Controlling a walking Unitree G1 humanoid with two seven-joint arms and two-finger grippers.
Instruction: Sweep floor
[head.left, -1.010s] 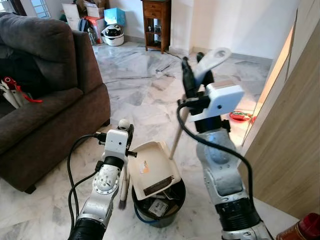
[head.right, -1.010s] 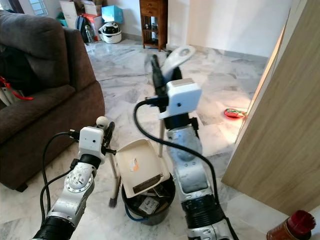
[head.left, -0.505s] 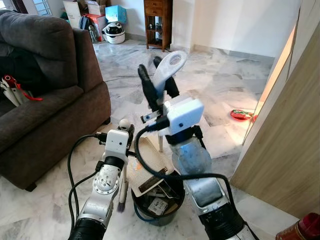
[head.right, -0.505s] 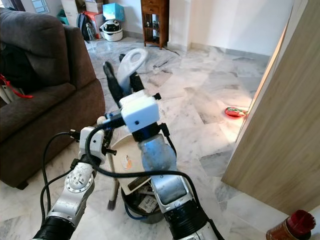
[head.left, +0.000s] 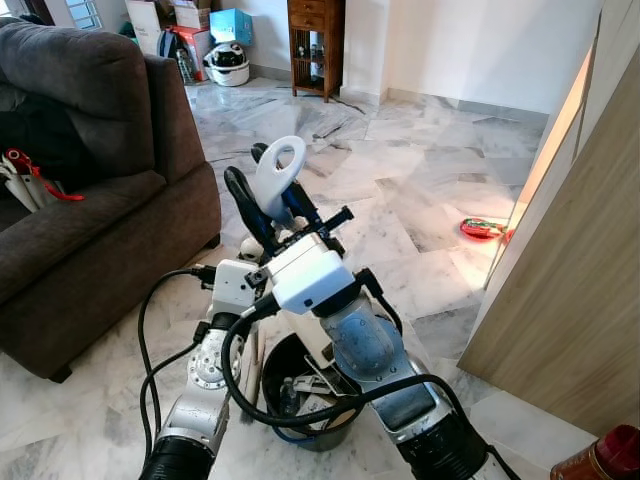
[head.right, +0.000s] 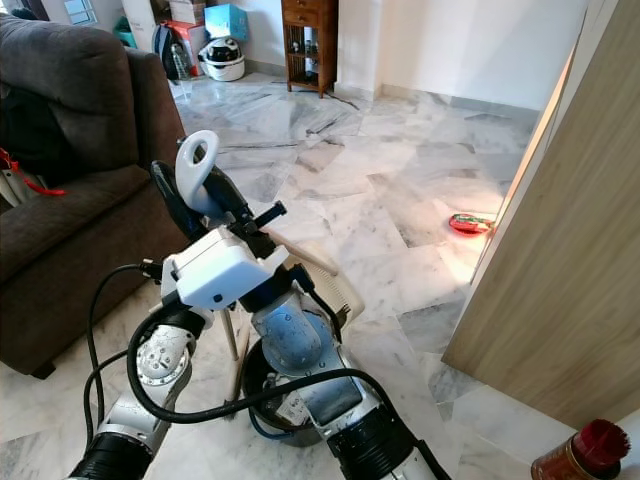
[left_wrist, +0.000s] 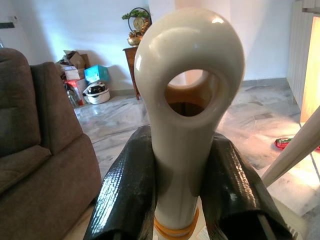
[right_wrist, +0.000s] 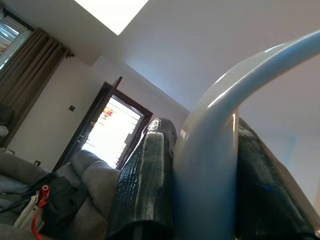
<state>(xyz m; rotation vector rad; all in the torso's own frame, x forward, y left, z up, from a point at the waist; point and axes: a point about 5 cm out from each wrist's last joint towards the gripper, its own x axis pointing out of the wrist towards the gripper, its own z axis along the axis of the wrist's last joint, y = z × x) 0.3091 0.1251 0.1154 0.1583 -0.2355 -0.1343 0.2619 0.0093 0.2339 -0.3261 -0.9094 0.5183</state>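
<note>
A white plastic dustpan handle with a looped end (head.left: 277, 178) is gripped between the two black fingers of the right tool (head.left: 262, 196), which is raised in the middle of the scene with its silver arm crossing over to the left. In the right wrist view the pale curved handle is seen clamped between both black fingers (right_wrist: 142, 185). The cream plastic dustpan tray (head.right: 338, 295) is seen behind the right arm, just beyond the far rim of a round black bin (head.left: 268, 362) that stands on the grey-veined marble floor (head.left: 420, 190) with scraps of litter inside.

The left tool (left_wrist: 180, 200) is closed on a cream brush handle with a round eye at its end (left_wrist: 187, 95), both black fingers pressed against its sides; a yellow band is seen on the handle just below the grip. In the head views the left arm (head.left: 215, 360) is held low on the near left, with the thin stick of the brush running down beside the left rim of the bin to the floor.

A dark brown fabric sofa (head.left: 95, 190) stands at the left, with a red and white object lying on its seat. At the far end of the room a dark wooden side cabinet (head.left: 313, 45), a white helmet (head.left: 228, 62) and stacked boxes are seen. A light wooden panel (head.left: 580, 250) rises on the right, a small red item (head.left: 482, 229) lies on the floor near it, and a red-topped bottle (head.right: 580, 452) is at the near right corner
</note>
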